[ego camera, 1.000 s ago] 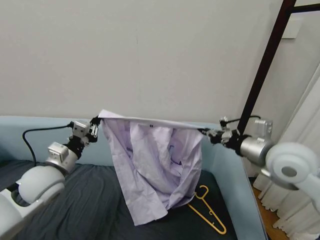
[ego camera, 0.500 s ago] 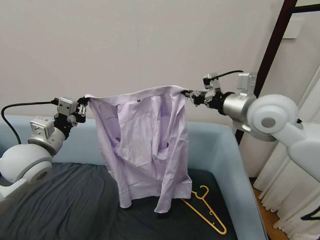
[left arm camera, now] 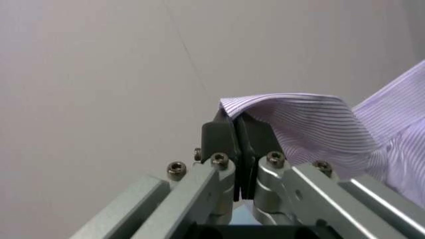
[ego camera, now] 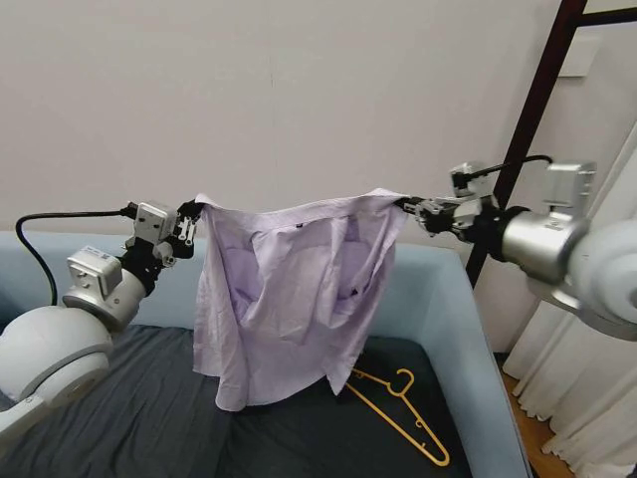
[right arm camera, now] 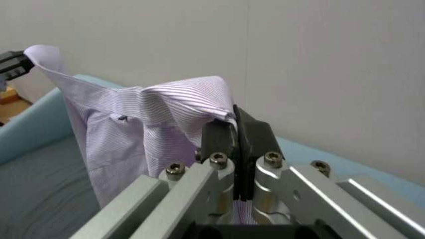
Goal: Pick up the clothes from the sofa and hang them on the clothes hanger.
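1. The shirt [ego camera: 289, 299] is a pale purple striped garment. It hangs spread out in the air above the sofa [ego camera: 468, 329], in front of a plain wall [ego camera: 299, 90].
2. The left gripper [ego camera: 189, 223] is at the left end of the shirt's top edge. In the left wrist view its fingers [left arm camera: 219, 137] are clenched on a folded corner of the fabric.
3. The right gripper [ego camera: 404, 205] is at the right end of the same edge, at about the same height. In the right wrist view its fingers [right arm camera: 256, 134] are pressed together on the striped cloth.
4. The top edge runs between the two grippers with a slight sag in the middle. Both side edges hang free below the grip points.
5. The lower hem hangs low over the dark seat cushion [ego camera: 119, 418]. Whether it touches the cushion cannot be determined.
6. A yellow hanger [ego camera: 400, 410] lies flat on the cushion, below and to the right of the hem, near the sofa's right arm.
7. A dark post [ego camera: 526, 124] slants upward just behind the right gripper. White curtains [ego camera: 597, 398] hang beyond the sofa's right arm.
8. Open space lies above the top edge and between the shirt's left edge and the sofa back.
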Tool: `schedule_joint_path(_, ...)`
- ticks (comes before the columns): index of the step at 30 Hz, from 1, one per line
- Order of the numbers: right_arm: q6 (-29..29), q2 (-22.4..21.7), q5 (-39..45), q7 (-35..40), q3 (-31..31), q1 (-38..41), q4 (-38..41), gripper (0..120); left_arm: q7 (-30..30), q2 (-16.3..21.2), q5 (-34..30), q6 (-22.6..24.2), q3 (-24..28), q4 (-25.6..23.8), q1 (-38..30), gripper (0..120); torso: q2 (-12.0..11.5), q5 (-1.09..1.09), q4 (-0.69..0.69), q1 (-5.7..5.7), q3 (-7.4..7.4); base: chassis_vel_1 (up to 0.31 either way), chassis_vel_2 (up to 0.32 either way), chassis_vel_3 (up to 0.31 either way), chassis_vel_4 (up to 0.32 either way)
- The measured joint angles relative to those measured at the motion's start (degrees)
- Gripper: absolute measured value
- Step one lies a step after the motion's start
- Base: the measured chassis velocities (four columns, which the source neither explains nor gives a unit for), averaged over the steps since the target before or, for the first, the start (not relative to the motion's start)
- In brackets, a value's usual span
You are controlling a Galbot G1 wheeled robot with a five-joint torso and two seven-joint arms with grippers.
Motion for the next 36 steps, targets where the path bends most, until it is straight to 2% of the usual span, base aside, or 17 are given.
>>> schedule_joint_path(3,2.37,-0.68,0.08,0.85,1.00,-0.39,2.28,0,-2.66,1.63,-4.46,2.77,-4.66,-2.63,0.96,0,0.00,0.01,0.04,0.00,0.00,0.000,0.000,0.000,0.000)
schedule_joint_path(10,2.90,-0.43,0.83,2.30,1.73,-2.54,3.78,0,-6.21,0.22,-5.49,6.22,-6.05,-3.73,2.03,0,0.00,0.00,-0.01,0.00,0.01,0.000,0.000,0.000,0.000)
schedule_joint_path(17,2.85,5.68,-6.30,2.60,1.26,-11.44,0.34,0,-8.66,-4.19,-1.61,9.83,-6.68,-0.70,7.24,0,0.00,-0.01,0.01,0.00,0.02,0.000,0.000,0.000,0.000)
schedule_joint_path(21,2.50,11.83,-13.42,1.45,0.59,-21.31,-4.63,0,-9.03,-8.36,1.67,10.92,-2.86,2.30,8.94,0,-0.01,0.01,0.00,0.01,0.02,0.000,0.000,0.000,0.000)
schedule_joint_path(22,2.50,11.83,-13.42,1.45,0.59,-21.31,-4.63,0,-9.03,-8.36,1.67,10.92,-2.86,2.30,8.94,0,-0.01,0.01,0.00,0.01,0.02,0.000,0.000,0.000,0.000)
schedule_joint_path(26,2.50,17.95,-21.66,-0.61,-1.12,-28.60,-10.57,0,-8.77,-14.14,5.86,10.46,5.47,7.67,8.48,0,-0.01,-0.01,0.01,0.01,0.02,0.000,0.000,0.000,0.000)
schedule_joint_path(27,2.50,17.95,-21.66,-0.61,-1.12,-28.60,-10.57,0,-8.77,-14.14,5.86,10.46,5.47,7.67,8.48,0,-0.01,-0.01,0.01,0.01,0.02,0.000,0.000,0.000,0.000)
schedule_joint_path(29,3.04,21.23,-27.66,-2.63,-2.50,-31.14,-14.65,0,-8.14,-17.40,8.85,9.37,12.15,11.93,6.87,0,-0.01,0.00,-0.01,0.01,0.02,0.000,0.000,0.000,0.000)
schedule_joint_path(32,3.93,25.31,-34.55,-4.77,-4.45,-33.26,-20.10,0,-7.05,-22.13,14.39,7.31,18.75,18.27,5.10,0,-0.01,0.02,0.00,0.01,0.03,0.000,0.000,0.000,0.000)
schedule_joint_path(33,3.93,25.31,-34.55,-4.77,-4.45,-33.26,-20.10,0,-7.05,-22.13,14.39,7.31,18.75,18.27,5.10,0,-0.01,0.02,0.00,0.01,0.03,0.000,0.000,0.000,0.000)
schedule_joint_path(36,5.34,27.73,-39.86,-6.55,-6.06,-35.07,-23.99,0,-6.68,-26.55,17.26,5.95,21.70,23.18,4.69,0,-0.01,-0.01,0.00,0.02,0.03,0.000,0.000,0.000,0.000)
